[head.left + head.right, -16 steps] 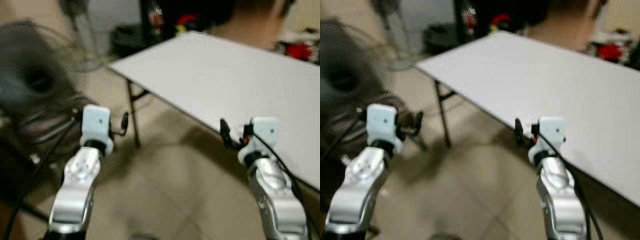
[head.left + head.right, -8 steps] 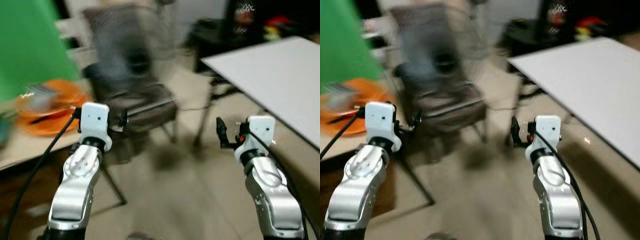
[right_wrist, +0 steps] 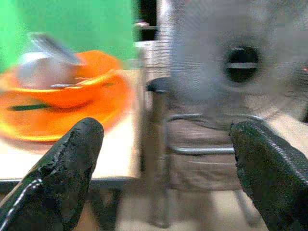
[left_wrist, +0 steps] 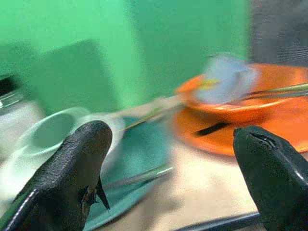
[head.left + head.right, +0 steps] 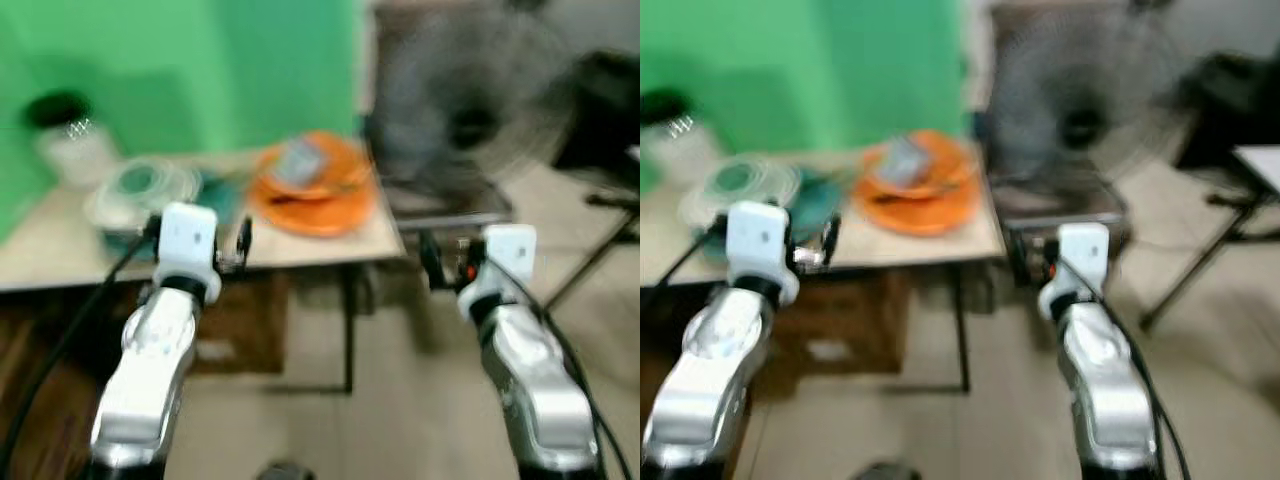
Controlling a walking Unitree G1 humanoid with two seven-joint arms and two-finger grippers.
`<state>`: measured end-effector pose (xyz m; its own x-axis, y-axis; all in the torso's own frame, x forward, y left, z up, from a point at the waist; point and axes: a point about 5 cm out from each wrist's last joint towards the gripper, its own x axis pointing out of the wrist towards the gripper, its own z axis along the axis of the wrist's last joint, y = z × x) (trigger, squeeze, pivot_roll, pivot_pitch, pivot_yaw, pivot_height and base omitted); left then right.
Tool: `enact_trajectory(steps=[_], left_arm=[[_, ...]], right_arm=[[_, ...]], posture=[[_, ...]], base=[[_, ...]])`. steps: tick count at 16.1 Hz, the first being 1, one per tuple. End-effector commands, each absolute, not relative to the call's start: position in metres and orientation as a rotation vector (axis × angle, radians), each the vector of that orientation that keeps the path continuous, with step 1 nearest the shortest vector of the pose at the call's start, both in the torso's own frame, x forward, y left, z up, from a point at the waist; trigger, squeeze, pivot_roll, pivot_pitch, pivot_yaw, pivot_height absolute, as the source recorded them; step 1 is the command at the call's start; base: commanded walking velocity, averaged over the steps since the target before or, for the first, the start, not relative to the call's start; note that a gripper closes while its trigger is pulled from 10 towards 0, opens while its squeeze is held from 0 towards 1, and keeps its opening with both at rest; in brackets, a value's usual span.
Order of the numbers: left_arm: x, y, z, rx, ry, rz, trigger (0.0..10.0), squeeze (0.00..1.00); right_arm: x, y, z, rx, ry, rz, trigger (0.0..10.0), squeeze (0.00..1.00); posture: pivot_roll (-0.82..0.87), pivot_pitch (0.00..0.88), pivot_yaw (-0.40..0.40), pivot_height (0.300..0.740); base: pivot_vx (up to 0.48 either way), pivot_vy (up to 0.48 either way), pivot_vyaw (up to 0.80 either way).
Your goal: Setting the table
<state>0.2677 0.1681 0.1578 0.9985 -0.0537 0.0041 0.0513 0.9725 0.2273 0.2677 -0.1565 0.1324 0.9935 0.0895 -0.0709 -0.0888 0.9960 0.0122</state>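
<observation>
- Early in the job — nothing picked up, nothing carried, no setting laid anywhere in sight.
- Facing a low wooden side table (image 5: 60, 262) against a green wall, with all the tableware gathered on it.
- Orange plate (image 5: 318, 212) at the table's right end, an orange bowl (image 4: 240, 103) stacked on it holding a pale cup (image 4: 226, 82) and what looks like cutlery (image 4: 274, 90) across the rim — blurred, so hard to say which pieces.
- Whitish bowl (image 5: 140, 188) further left, resting on a teal plate or cloth (image 4: 144, 159); a thin utensil lying on the teal surface.
- Clear jar with a dark lid (image 5: 62, 130) at the far left, near the wall.
- Left gripper (image 4: 173, 192) raised in front of the table edge, level with the whitish bowl, fingers spread wide and empty.
- Right gripper (image 3: 163, 187) raised off the table's right end, out over the floor, fingers likewise parted with nothing between them; aimed toward the orange stack and a standing fan (image 3: 240, 62) beside it.
- Fan and a grey chair (image 5: 1060, 200) just right of the table, close to the right arm's path — a snag risk on any reach toward the orange plate.
- Still left, judging from this: closing in on the side table, gripping the dishes piece by piece, carrying them off, laying them out.
</observation>
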Motion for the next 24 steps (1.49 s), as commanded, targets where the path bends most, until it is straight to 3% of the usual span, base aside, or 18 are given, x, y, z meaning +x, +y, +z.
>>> enact_trajectory(steps=[1, 5, 6, 7, 10, 13, 16, 17, 24], left_arm=[[0.267, 0.168, 0.158, 0.232, -0.003, -0.048, 10.0, 0.00], [0.270, 0.155, 0.154, 0.225, 0.029, -0.113, 10.0, 0.00], [0.271, 0.153, 0.152, 0.232, 0.042, -0.132, 10.0, 0.00], [0.274, 0.152, 0.152, 0.233, 0.044, -0.157, 10.0, 0.00], [0.278, 0.136, 0.151, 0.217, 0.067, -0.228, 10.0, 0.00], [0.282, 0.139, 0.156, 0.234, 0.007, -0.241, 10.0, 0.00], [0.279, 0.143, 0.154, 0.211, 0.005, -0.200, 10.0, 0.00], [0.276, 0.136, 0.156, 0.180, -0.008, -0.206, 10.0, 0.00], [0.270, 0.139, 0.159, 0.185, -0.018, -0.198, 10.0, 0.00]], right_arm=[[0.269, -0.161, 0.135, 0.011, 0.056, 0.081, 10.0, 1.00], [0.269, -0.184, 0.143, 0.028, 0.023, -0.012, 10.0, 0.98], [0.267, -0.186, 0.144, 0.025, 0.014, -0.023, 10.0, 0.18], [0.266, -0.187, 0.146, 0.062, 0.016, -0.058, 10.0, 0.00], [0.255, -0.192, 0.152, 0.060, -0.058, -0.065, 10.0, 0.00], [0.250, -0.196, 0.151, 0.077, -0.043, -0.164, 10.0, 0.00], [0.246, -0.181, 0.144, 0.093, 0.015, -0.022, 10.0, 0.00], [0.247, -0.179, 0.144, 0.080, 0.012, 0.025, 10.0, 0.00], [0.261, -0.169, 0.140, 0.033, 0.056, 0.045, 10.0, 0.00]], posture=[[0.15, 0.000, 0.067, 0.740], [0.12, 0.000, 0.091, 0.740], [0.11, 0.000, 0.095, 0.740], [0.10, 0.000, 0.110, 0.740], [0.05, 0.000, 0.145, 0.740], [0.04, 0.000, 0.136, 0.740], [0.05, 0.000, 0.130, 0.740], [0.06, 0.000, 0.095, 0.740], [0.09, 0.000, 0.080, 0.740]], base=[[0.000, -0.480, 0.80], [0.000, -0.120, 0.20], [0.000, 0.000, 0.00], [0.000, 0.000, 0.00], [0.000, 0.000, 0.00], [0.000, 0.000, 0.00], [0.000, 0.000, 0.00], [0.000, 0.000, 0.00], [0.239, 0.000, 0.39]])
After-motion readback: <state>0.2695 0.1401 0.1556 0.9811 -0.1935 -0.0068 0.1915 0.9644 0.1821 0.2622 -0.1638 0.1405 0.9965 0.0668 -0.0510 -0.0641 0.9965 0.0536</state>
